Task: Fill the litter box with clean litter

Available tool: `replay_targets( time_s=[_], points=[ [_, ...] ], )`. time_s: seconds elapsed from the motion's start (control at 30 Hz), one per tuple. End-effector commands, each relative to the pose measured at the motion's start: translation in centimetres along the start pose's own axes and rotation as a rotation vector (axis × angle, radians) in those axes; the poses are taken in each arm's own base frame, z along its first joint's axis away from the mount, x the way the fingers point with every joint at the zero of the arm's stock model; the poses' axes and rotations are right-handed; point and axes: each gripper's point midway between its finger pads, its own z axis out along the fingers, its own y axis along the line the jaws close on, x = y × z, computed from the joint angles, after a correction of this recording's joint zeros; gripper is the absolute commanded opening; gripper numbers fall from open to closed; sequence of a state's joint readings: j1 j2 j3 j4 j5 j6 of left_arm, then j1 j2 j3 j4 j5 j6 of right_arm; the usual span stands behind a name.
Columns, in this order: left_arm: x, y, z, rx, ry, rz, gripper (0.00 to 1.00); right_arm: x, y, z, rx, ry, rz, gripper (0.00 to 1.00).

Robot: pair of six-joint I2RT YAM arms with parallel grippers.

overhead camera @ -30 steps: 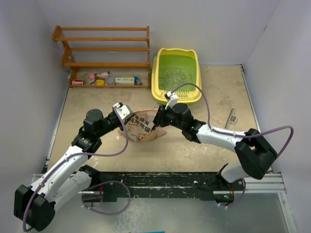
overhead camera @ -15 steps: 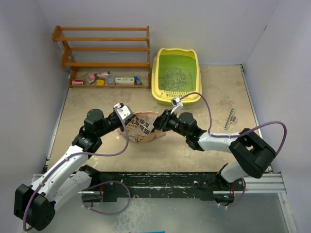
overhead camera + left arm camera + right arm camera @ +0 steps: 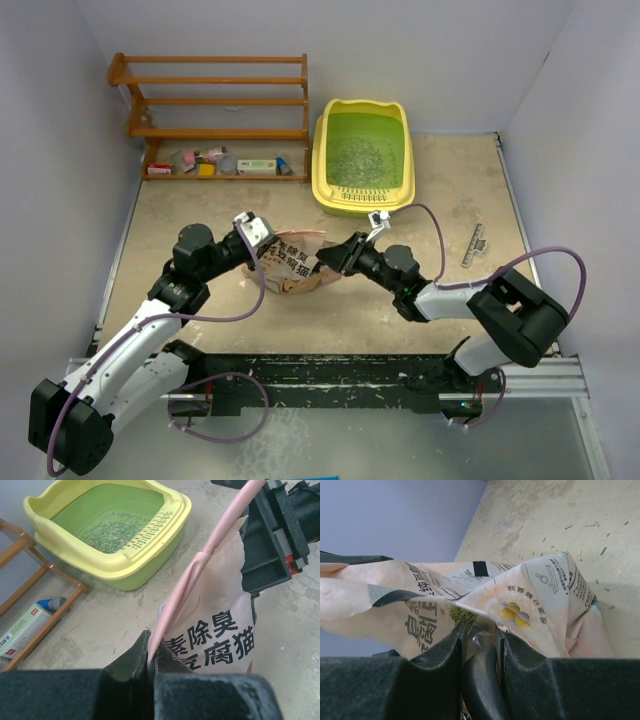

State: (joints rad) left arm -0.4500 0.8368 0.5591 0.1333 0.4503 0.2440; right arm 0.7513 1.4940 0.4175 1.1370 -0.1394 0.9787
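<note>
The yellow litter box (image 3: 325, 190) with a green floor stands at the back centre and holds a thin layer of pale grey-green litter (image 3: 358, 158). It also shows in the left wrist view (image 3: 115, 570), with the litter (image 3: 111, 527) in it. The pink printed bag (image 3: 296, 262) lies in front of the box. My left gripper (image 3: 260, 240) is shut on the bag's edge (image 3: 172, 615). My right gripper (image 3: 338, 258) is at the bag's mouth, shut on the grey scoop's handle (image 3: 482, 675). The scoop's bowl is hidden inside the bag (image 3: 540, 595), where green litter (image 3: 461, 615) shows.
A wooden shelf rack (image 3: 215, 100) stands at the back left with small items (image 3: 215, 163) on its bottom shelf. A short grey strip (image 3: 474, 245) lies on the table at the right. Stray granules (image 3: 590, 525) lie on the table near the bag. Walls close in both sides.
My right arm's wrist has turned, while its fingers stay at the bag's mouth. The left arm and the bag have stayed still.
</note>
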Motion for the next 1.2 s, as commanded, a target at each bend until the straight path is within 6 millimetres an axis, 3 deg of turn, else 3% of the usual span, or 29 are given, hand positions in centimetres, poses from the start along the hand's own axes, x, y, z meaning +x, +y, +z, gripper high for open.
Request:
replay_targets(
  time_s=[0.0,0.6,0.8,1.17],
  points=[
    [-6.1,1.3,-0.4,-0.035,-0.170,0.057,0.00,-2.1,2.7,-1.5,-0.102,-0.088,0.015,0.00],
    [-6.2,1.2,-0.4,-0.028,-0.171,0.059,0.03,-5.4,2.4,-6.7,-0.100,-0.242,0.031,0.00],
    [-6.1,1.0,-0.4,-0.015,-0.164,0.060,0.14,-6.6,3.4,-8.5,-0.107,-0.279,0.005,0.00],
    [-6.2,1.3,-0.4,-0.030,-0.165,0.047,0.33,-7.4,3.5,-11.6,-0.046,-0.323,-0.051,0.00]
  ],
)
